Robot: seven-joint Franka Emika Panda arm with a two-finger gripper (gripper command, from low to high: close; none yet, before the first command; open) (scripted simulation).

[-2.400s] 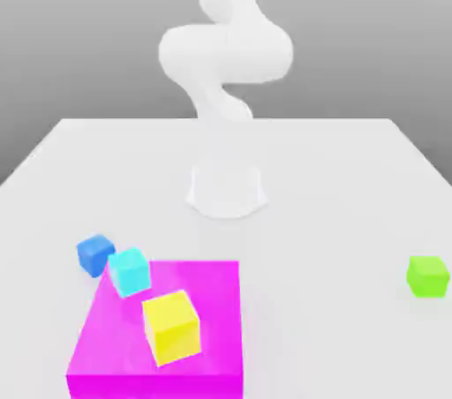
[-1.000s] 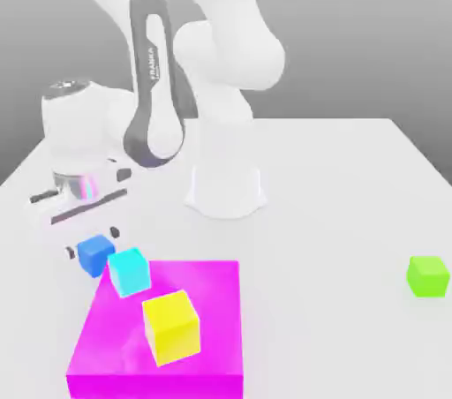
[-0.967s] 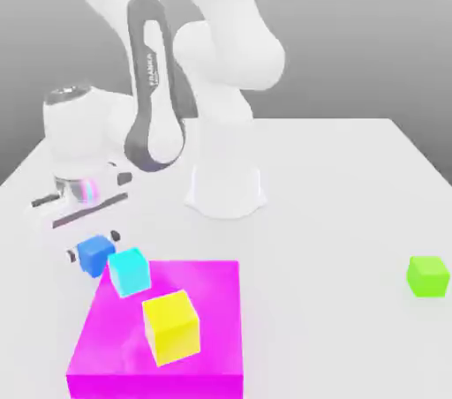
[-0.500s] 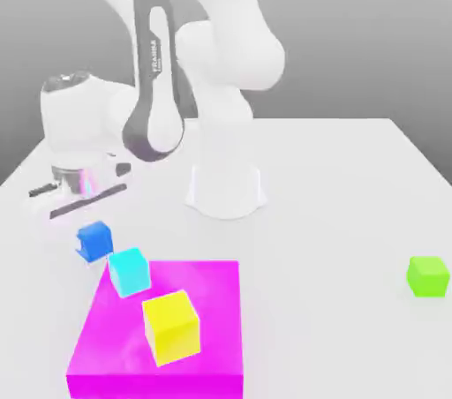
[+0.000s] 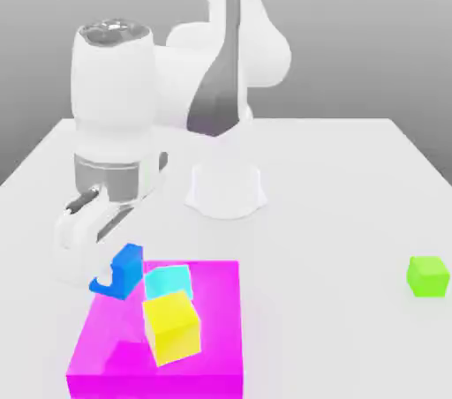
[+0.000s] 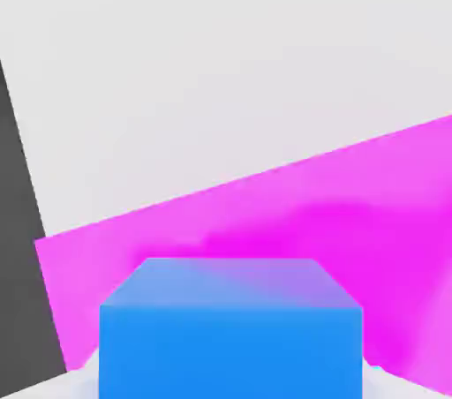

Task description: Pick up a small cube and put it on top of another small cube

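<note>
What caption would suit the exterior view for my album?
Robot gripper carrying a blue cube over the edge of a magenta block beside cyan and yellow cubes.

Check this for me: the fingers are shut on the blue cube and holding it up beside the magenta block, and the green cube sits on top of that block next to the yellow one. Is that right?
Not quite. The cube beside the yellow cube on the magenta block is cyan, not green. The green cube sits alone on the table at the exterior view's right. The rest holds: in that view the fingers are shut on the blue cube.
</note>
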